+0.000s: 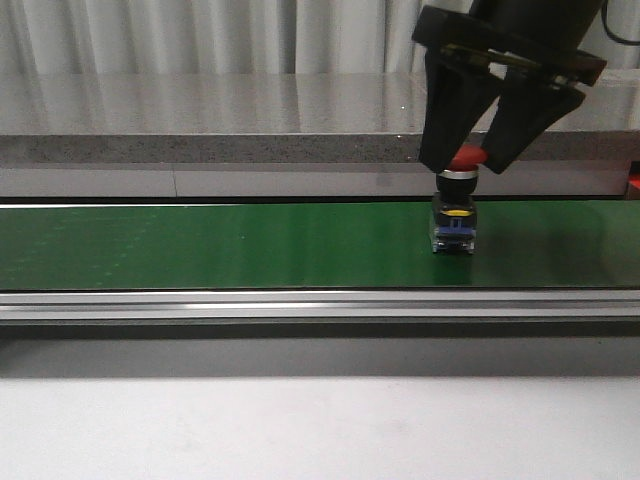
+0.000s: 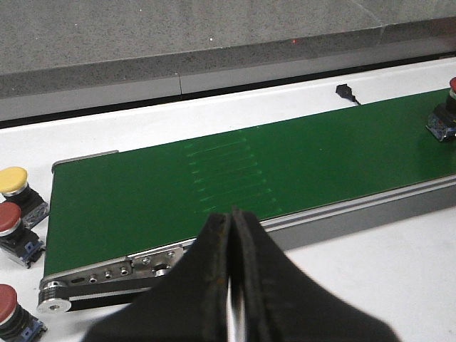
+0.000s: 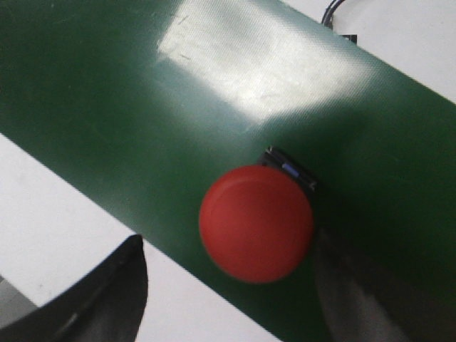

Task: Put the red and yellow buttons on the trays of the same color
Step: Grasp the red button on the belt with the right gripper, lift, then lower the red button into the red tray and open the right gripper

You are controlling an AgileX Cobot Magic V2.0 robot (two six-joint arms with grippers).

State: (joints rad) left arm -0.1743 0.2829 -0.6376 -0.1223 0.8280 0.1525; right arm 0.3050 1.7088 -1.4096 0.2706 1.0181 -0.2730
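Observation:
A red button (image 1: 463,158) on a black and blue base stands upright on the green conveyor belt (image 1: 220,245), right of its middle. My right gripper (image 1: 466,165) hangs over it, open, one finger on each side of the red cap and apart from it. In the right wrist view the cap (image 3: 256,223) lies between the open fingers of that gripper (image 3: 231,271). My left gripper (image 2: 231,215) is shut on nothing, above the belt's near rail. A yellow button (image 2: 14,181) and two red buttons (image 2: 8,218) (image 2: 7,302) stand off the belt's end. Of the trays, only an edge of the red one is in view, behind the belt at the right.
The belt's metal rail (image 1: 320,305) runs along its near side, with white table in front. A grey stone ledge (image 1: 200,110) lies behind the belt. A small black plug (image 2: 345,90) rests on the white surface beyond the belt.

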